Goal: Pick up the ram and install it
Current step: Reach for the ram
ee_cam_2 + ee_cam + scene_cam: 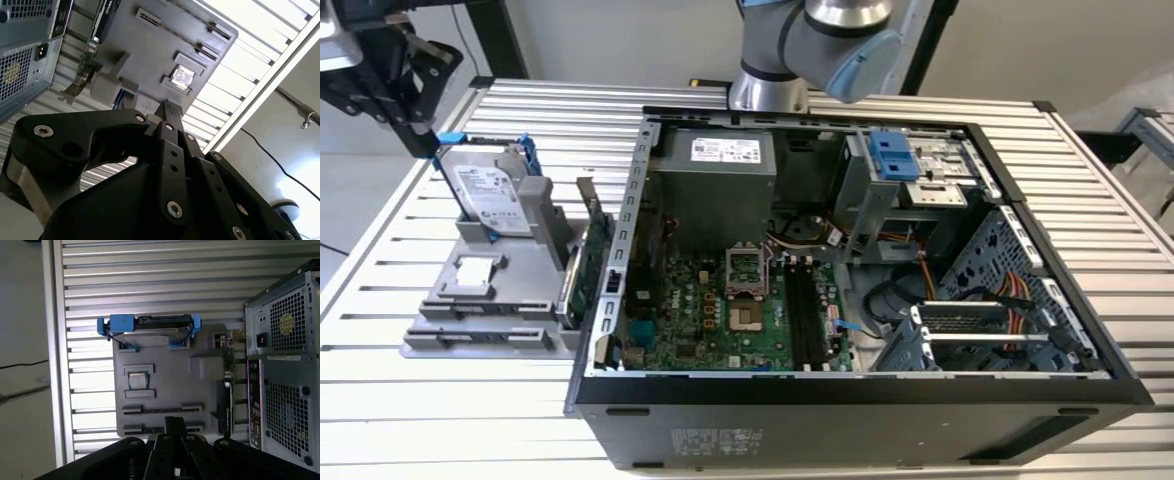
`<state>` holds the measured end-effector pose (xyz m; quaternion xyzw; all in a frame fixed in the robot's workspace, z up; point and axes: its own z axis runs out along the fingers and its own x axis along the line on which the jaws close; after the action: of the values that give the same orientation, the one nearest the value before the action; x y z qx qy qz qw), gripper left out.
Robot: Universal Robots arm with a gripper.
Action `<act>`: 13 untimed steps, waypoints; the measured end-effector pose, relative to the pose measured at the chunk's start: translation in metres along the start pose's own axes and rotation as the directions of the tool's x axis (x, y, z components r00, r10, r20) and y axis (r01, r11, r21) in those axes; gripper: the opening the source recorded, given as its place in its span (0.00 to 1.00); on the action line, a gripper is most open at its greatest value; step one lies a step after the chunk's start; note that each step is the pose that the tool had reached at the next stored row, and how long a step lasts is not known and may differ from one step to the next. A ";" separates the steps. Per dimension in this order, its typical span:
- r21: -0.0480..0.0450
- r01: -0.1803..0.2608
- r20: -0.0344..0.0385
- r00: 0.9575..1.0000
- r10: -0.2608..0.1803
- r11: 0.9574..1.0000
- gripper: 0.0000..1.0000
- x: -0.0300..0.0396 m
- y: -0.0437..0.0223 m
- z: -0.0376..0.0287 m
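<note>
My black gripper (418,140) hangs at the exterior view's far left, above the back of a grey parts tray (494,345). Its fingers are pressed together, shut, with nothing visible between them, as both wrist views (169,109) (173,422) show. A thin strip that I take for the ram (570,288) stands on edge in a long, low slotted holder at the tray's front. It sits near the larger green expansion card (596,262). The gripper is well apart from it. The black memory slots (807,318) lie on the motherboard inside the open case.
A silver hard drive in a blue frame (487,190) stands at the tray's back, under the gripper. A small square chip (476,270) lies mid-tray. The open case (854,390) has tall walls, a drive cage (914,170) and loose cables. Ribbed aluminium table (400,420) surrounds everything.
</note>
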<state>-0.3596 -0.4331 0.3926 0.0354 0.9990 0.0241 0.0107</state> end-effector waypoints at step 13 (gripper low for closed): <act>0.000 0.000 0.000 1.000 0.000 1.000 0.00 -0.0012 -0.0173 -0.0008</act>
<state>-0.3596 -0.4505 0.3926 0.0354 0.9990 0.0242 0.0107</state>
